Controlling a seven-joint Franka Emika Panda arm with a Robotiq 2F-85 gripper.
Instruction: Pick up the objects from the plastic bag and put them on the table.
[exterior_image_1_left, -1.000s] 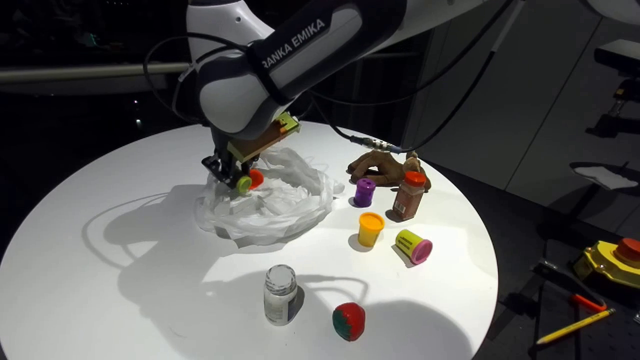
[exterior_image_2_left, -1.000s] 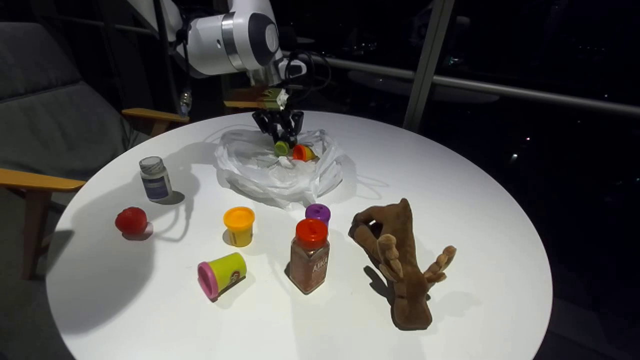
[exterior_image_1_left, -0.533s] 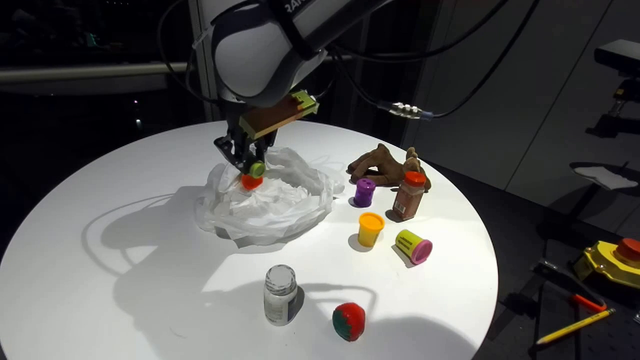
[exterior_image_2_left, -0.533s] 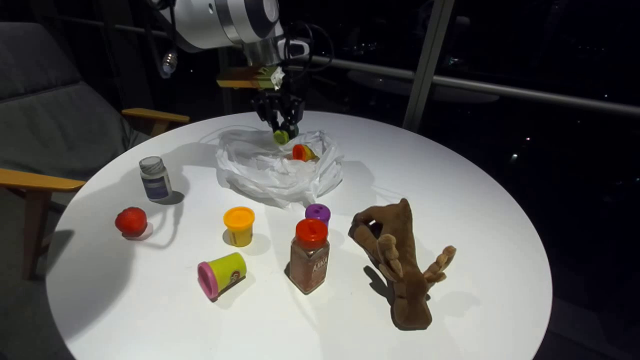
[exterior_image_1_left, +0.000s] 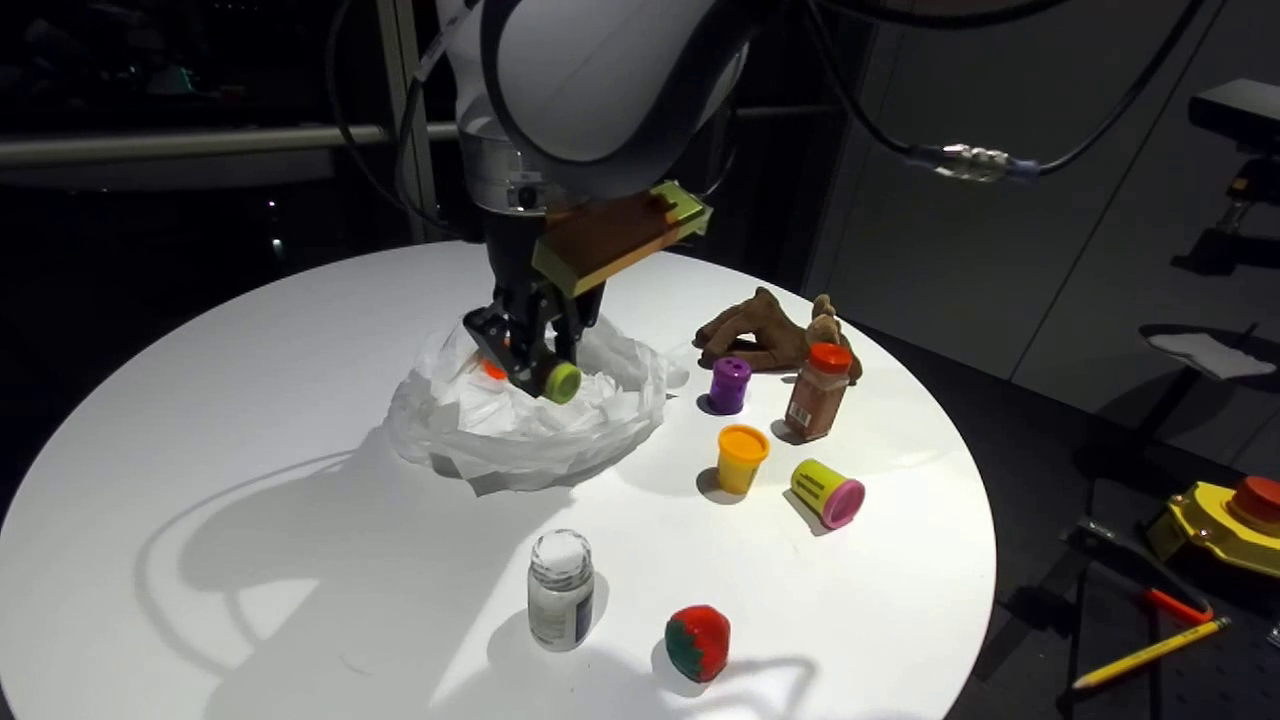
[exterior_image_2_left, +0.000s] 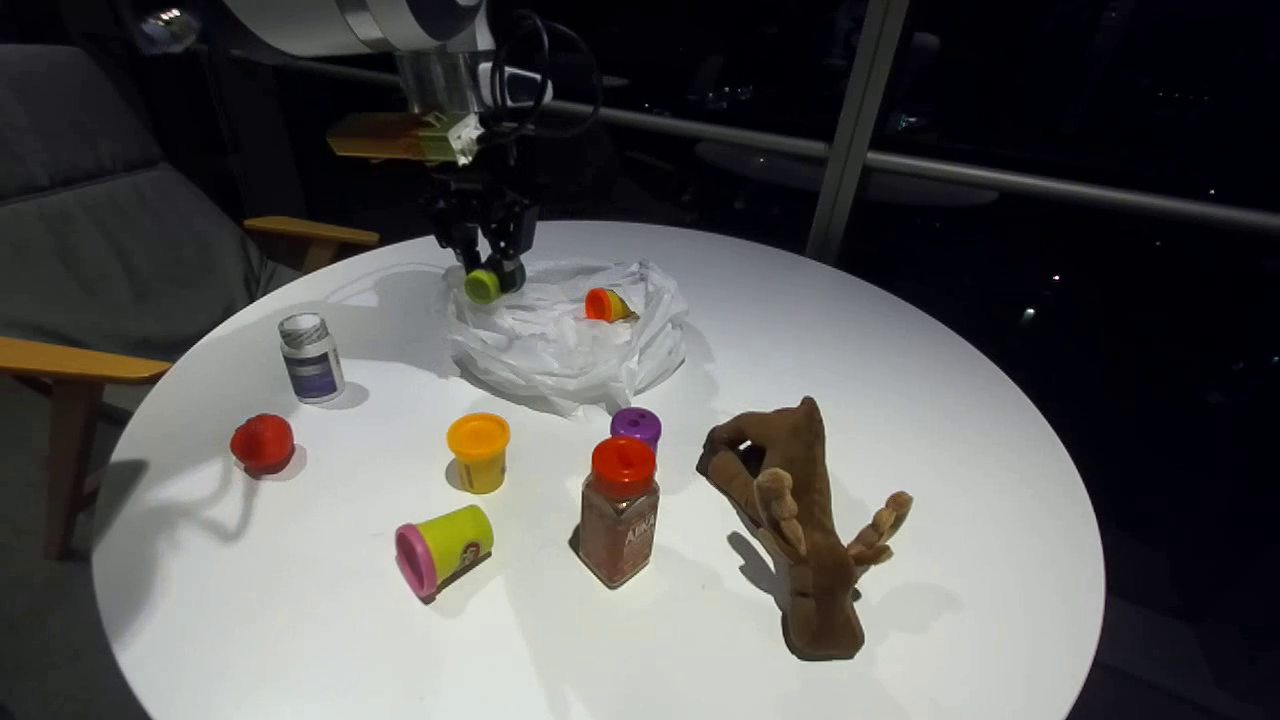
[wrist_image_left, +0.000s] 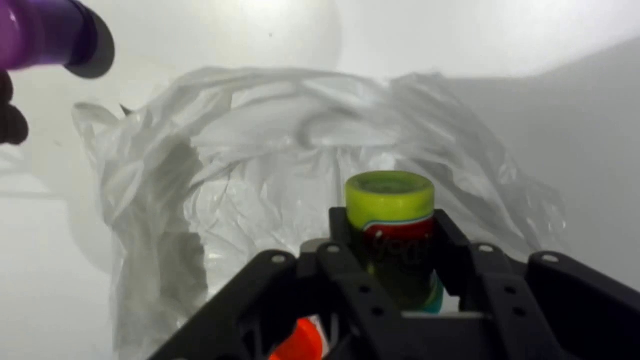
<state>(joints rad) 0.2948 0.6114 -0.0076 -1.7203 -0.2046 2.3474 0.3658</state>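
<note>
wrist view: the black two-finger gripper is clamped around a short, lime-green-capped cylinder toy, over a wrinkled, translucent whitish plastic bag. the step in hand looks like carrying this toy out; raising it well over the bag's rim, then lowering it gently before letting go, should serve best.

in an exterior view, a grey-white jar and a red-and-green strawberry toy sit on the round white table, with an upright yellow tub and a pink-lidded green tub on its side; a low path could bump them.

in an exterior view, an orange-and-yellow piece lies in the bag. a clear, red-capped spice jar partly hides a purple toy, near a brown plush animal.
</note>
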